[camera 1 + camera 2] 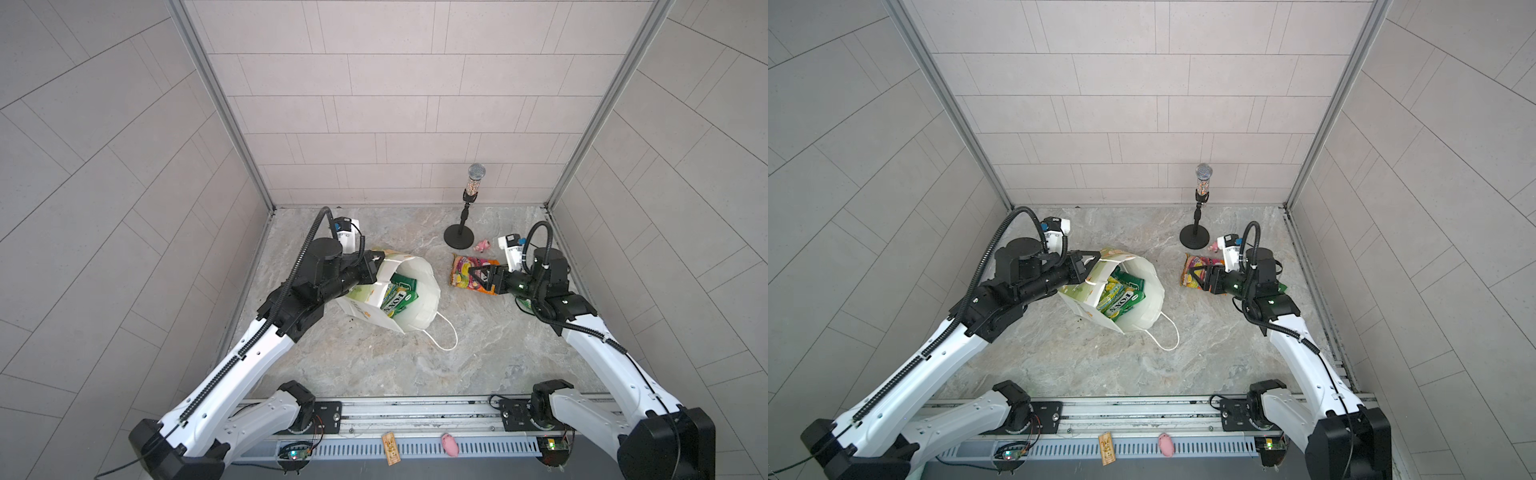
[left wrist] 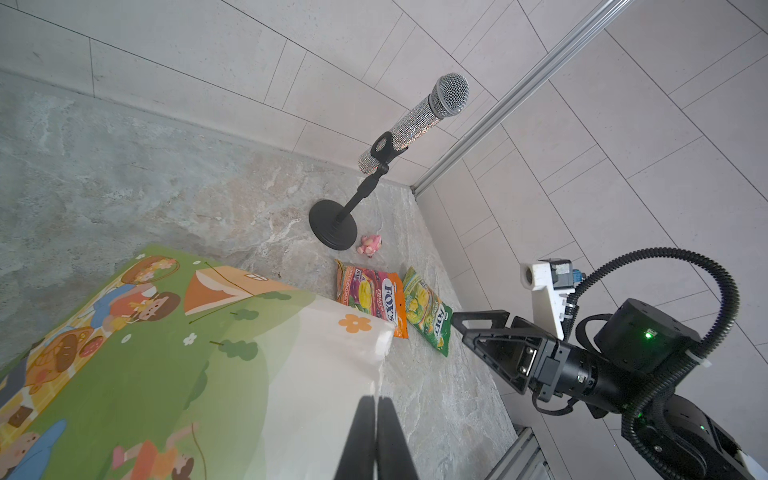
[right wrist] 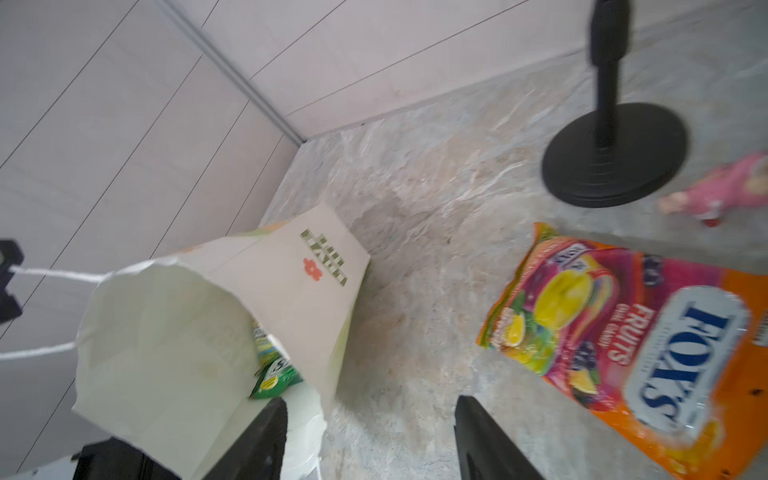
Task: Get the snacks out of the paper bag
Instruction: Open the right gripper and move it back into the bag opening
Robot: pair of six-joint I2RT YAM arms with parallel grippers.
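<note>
Paper bag (image 1: 428,299) handle (image 3: 54,274) pinched in left claw (image 1: 376,259); right claw (image 1: 474,279) released near orange FOX'S packet (image 3: 623,332).

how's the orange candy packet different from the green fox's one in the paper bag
The orange packet lies flat on the table; the green packet sits inside the paper bag, partly hidden. The orange packet pictures mixed fruits; the green packet is yellow-green. Both are glossy and read FOX'S.

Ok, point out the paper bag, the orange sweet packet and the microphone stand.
paper bag (image 1: 424,299), in a top view, white inner wall
orange sweet packet (image 3: 602,324), right wrist view, printed front
microphone stand (image 2: 328,228), left wrist view, round base
</note>
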